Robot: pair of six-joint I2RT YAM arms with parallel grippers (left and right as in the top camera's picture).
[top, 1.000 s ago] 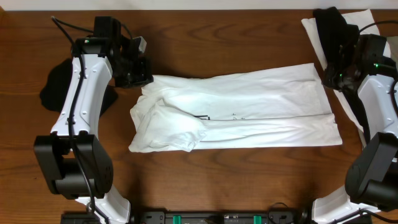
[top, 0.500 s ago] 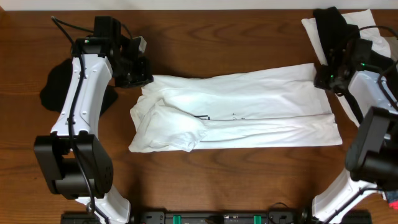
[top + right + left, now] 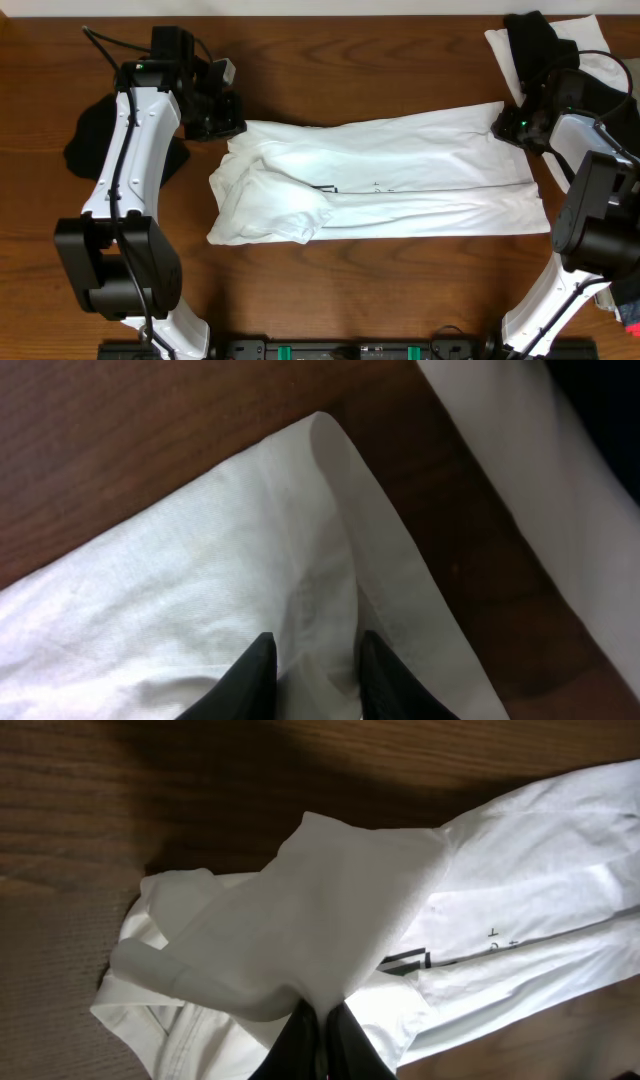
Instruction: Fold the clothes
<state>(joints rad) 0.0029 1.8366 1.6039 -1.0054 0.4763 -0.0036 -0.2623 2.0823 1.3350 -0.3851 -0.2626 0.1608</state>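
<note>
Over on the left, a black garment (image 3: 80, 140) sat half under the arm, not in play. The left gripper (image 3: 320, 1025) was clamped tight on a pinch of the white T-shirt (image 3: 400, 170) at its far left corner, with a flap of cloth lifted up.

The shirt itself lay stretched long across the middle of the table (image 3: 380, 290). It was bunched and doubled over at the left end and flatter toward the right, with a bit of black print peeking out of the crease.

The right gripper (image 3: 315, 670) was at the far right corner, fingers a little apart with the folded hem between them, not pinched down by the look of it. Past it, more black and white clothes (image 3: 540, 45) waited in the corner.

So this was probably the grab-both-corners step before a fold. The next move likely called for the right side to close on that hem, then both arms to lift and carry the far edge over together.
</note>
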